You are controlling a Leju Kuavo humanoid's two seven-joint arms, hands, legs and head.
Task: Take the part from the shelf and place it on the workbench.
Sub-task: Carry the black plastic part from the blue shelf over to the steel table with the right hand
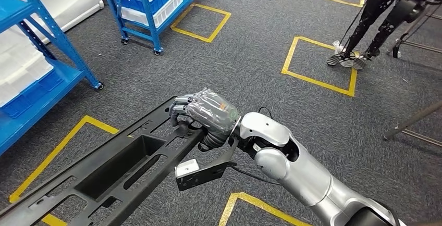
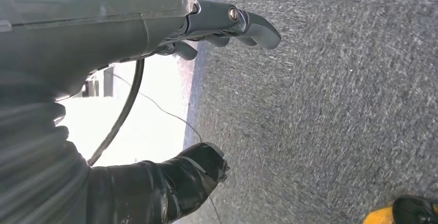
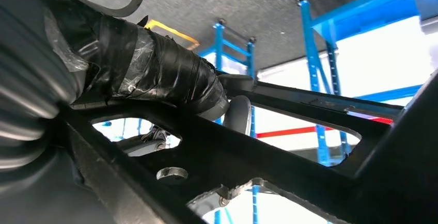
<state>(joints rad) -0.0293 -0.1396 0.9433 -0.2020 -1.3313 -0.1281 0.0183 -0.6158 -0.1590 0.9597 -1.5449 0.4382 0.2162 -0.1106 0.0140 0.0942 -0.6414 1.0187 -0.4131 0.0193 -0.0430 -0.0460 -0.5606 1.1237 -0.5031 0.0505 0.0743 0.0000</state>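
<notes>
Long black part (image 1: pixel 104 171) within right hand (image 1: pixel 208 112) fingers (image 1: pixel 180 102), above floor.

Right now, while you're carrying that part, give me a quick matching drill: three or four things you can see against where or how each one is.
Things:
1. black part
2. right hand
3. blue shelf cart
4. left hand

States or places:
A. holds white bins, standing on the carpet ahead
B. held at one end, stretching out over the floor
C. fingers apart over grey carpet, holding nothing
D. wrapped around the part's frame

Pairs: 1-B, 2-D, 3-A, 4-C
</notes>
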